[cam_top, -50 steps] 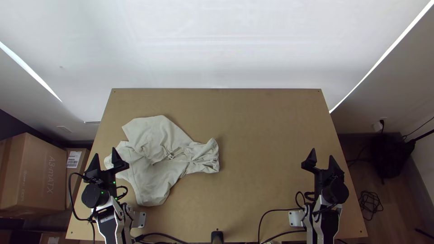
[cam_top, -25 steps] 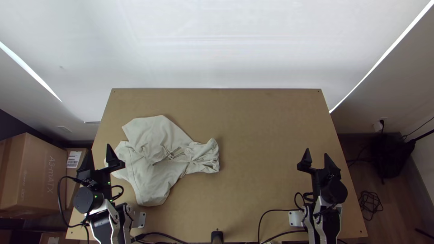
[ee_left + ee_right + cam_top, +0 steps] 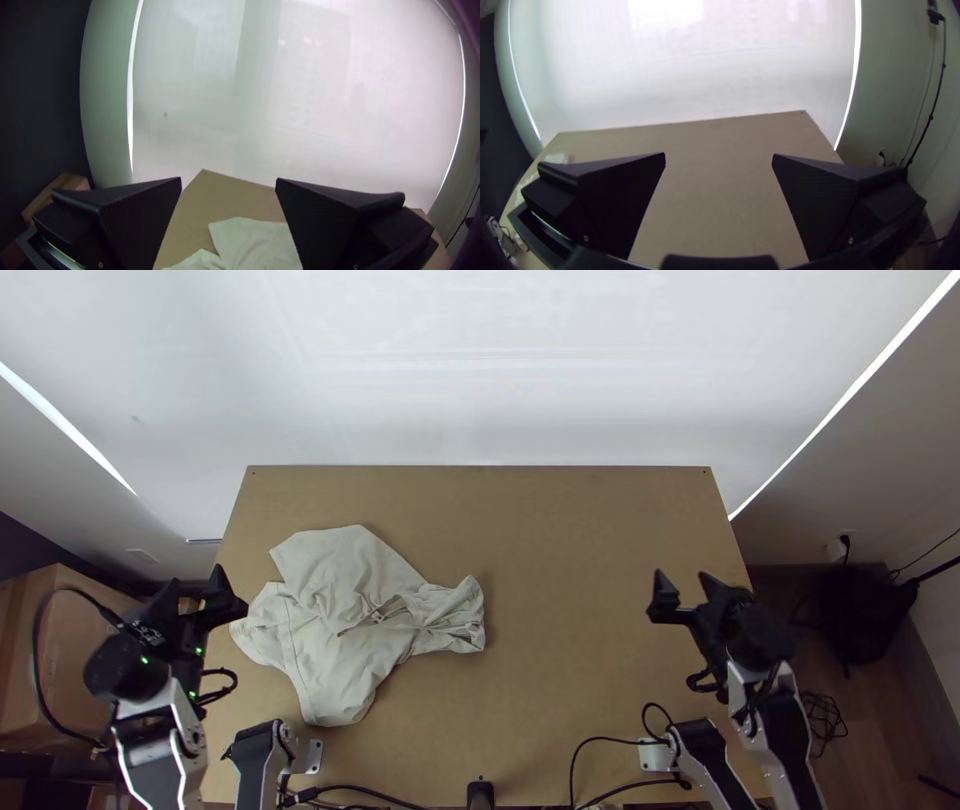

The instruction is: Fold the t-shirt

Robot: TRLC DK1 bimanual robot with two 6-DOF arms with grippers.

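Beyond the far edge stands a broad, pale wall-like surface (image 3: pixel 480 370), brightly lit, with a thin bright line down each side. In front of it comes the light wooden worktop (image 3: pixel 590 530). Past the worktop's left edge sits a cardboard box (image 3: pixel 50 670), partly hidden behind the left arm (image 3: pixel 165 760).

The t-shirt (image 3: pixel 335 660), a pale grey-beige, lies on the left half of the worktop. Its left part is spread loosely, with folds and overlapping layers; towards the middle of the worktop it narrows and ends in a bunched, wrinkled clump.

The left claw (image 3: pixel 195 580) is held over the worktop's left edge, near the t-shirt's left side, its fingers spread apart and grasping nothing. The right claw (image 3: pixel 682 578) hangs over the right part of the worktop, well apart from the t-shirt; it too is released, with a wide gap between its fingers.

Smaller still, a loose tangle of black cable (image 3: pixel 825 722) lies on the floor at the right, and a small black block (image 3: pixel 481 792) sits at the middle of the worktop's near edge.
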